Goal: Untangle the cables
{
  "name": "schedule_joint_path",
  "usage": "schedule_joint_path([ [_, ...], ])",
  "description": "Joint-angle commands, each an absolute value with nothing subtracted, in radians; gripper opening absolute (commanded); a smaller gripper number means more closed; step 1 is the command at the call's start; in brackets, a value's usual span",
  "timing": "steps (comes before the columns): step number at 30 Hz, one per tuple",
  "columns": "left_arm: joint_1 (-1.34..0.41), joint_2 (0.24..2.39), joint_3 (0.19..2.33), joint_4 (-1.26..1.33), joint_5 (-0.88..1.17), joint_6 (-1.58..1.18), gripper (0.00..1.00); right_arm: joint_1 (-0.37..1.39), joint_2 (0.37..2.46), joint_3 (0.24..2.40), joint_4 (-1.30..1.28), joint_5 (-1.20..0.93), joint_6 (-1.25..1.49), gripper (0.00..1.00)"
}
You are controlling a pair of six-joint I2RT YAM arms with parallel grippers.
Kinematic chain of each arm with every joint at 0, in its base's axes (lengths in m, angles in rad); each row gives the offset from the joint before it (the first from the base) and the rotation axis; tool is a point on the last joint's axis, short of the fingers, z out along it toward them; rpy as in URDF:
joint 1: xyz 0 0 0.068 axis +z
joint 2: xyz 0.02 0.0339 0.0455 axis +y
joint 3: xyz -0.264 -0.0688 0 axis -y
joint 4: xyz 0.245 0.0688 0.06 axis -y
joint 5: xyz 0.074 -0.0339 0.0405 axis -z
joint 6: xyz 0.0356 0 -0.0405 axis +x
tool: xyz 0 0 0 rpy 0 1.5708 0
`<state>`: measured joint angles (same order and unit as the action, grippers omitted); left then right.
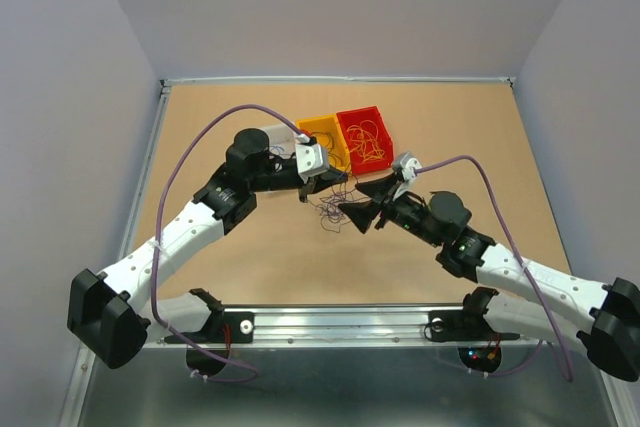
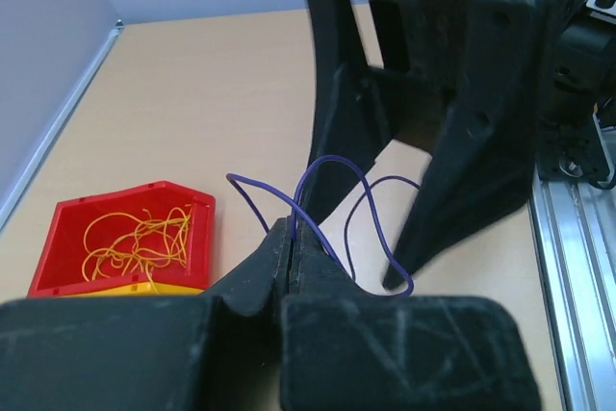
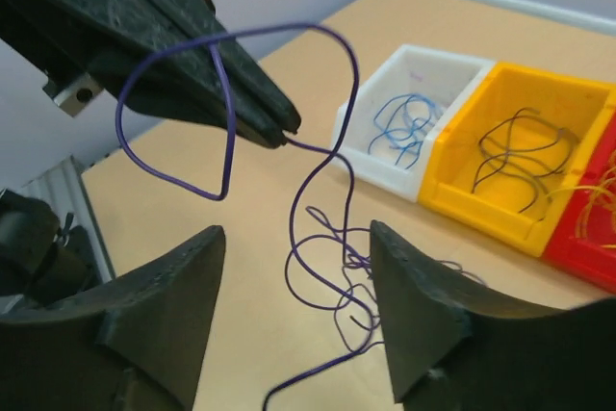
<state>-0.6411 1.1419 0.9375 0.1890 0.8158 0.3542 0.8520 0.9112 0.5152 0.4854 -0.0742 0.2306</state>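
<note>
Cables lie heaped on the worktop at six o'clock from the yellow bin. The left fingers pinch one purple strand, lifted clear. The right fingers stand spread around it, gripping nothing. This looks like the separating step; next, probably, the right fingers close lower down the strand and draw it free.

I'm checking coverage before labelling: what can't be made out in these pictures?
Top view: the tangled thin purple wires are too small to count.
Left wrist view: the yellow plastic bin sits mostly behind the left gripper.
Right wrist view: the red plastic bin is cut off by the right edge.
</note>
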Motion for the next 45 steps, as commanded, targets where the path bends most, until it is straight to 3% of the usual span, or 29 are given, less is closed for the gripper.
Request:
schedule_joint_path([
  [1, -0.641, 1.14, 0.94, 0.23, 0.865, 0.325, 0.0, 0.854, 0.951, 0.54, 0.574, -0.183, 0.204, 0.77],
  [3, -0.64, 1.141, 0.94, 0.232, 0.876, 0.319, 0.0, 0.856, 0.969, 0.538, 0.581, -0.175, 0.203, 0.84],
  [9, -0.641, 1.135, 0.942, 0.232, 0.916, 0.305, 0.0, 0.856, 1.002, 0.535, 0.6, -0.15, 0.193, 0.86],
  [15, -0.637, 1.118, 0.942, 0.232, 0.974, 0.287, 0.0, 0.856, 1.032, 0.538, 0.611, -0.138, 0.193, 0.72],
  [17, -0.635, 1.114, 0.942, 0.233, 0.999, 0.282, 0.0, 0.856, 1.045, 0.541, 0.614, -0.133, 0.198, 0.63],
  [20, -0.627, 1.112, 0.94, 0.235, 1.04, 0.276, 0.0, 0.856, 1.051, 0.546, 0.614, -0.124, 0.204, 0.32],
  [21, -0.624, 1.114, 0.942, 0.235, 1.054, 0.275, 0.0, 0.856, 1.052, 0.549, 0.612, -0.12, 0.206, 0.1],
  [22, -0.623, 1.115, 0.94, 0.233, 1.055, 0.275, 0.0, 0.856, 1.049, 0.548, 0.614, -0.117, 0.21, 0.01],
  [23, -0.621, 1.115, 0.94, 0.235, 1.054, 0.276, 0.0, 0.854, 1.045, 0.548, 0.612, -0.115, 0.21, 0.01],
  [24, -0.614, 1.114, 0.937, 0.235, 1.046, 0.285, 0.02, 0.856, 1.026, 0.545, 0.614, -0.104, 0.21, 0.01],
  [26, -0.609, 1.115, 0.925, 0.238, 1.026, 0.299, 0.2, 0.856, 0.994, 0.529, 0.612, -0.078, 0.213, 0.01],
  [27, -0.607, 1.114, 0.919, 0.253, 1.013, 0.308, 0.41, 0.856, 0.97, 0.522, 0.612, -0.062, 0.215, 0.01],
  [29, -0.601, 1.117, 0.896, 0.274, 0.971, 0.305, 0.69, 0.856, 0.889, 0.505, 0.609, -0.005, 0.219, 0.01],
  [30, -0.6, 1.118, 0.887, 0.308, 0.96, 0.301, 0.9, 0.856, 0.859, 0.486, 0.604, 0.026, 0.219, 0.01],
  [31, -0.601, 1.123, 0.876, 0.324, 0.945, 0.299, 0.99, 0.856, 0.798, 0.48, 0.603, 0.053, 0.219, 0.01],
  [37, -0.601, 1.179, 0.822, 0.394, 0.957, 0.344, 0.99, 0.854, 0.622, 0.46, 0.549, 0.126, 0.219, 0.0],
  [45, -0.658, 1.305, 0.825, 0.402, 0.934, 0.414, 0.99, 0.856, 0.571, 0.46, 0.531, 0.133, 0.224, 0.0],
])
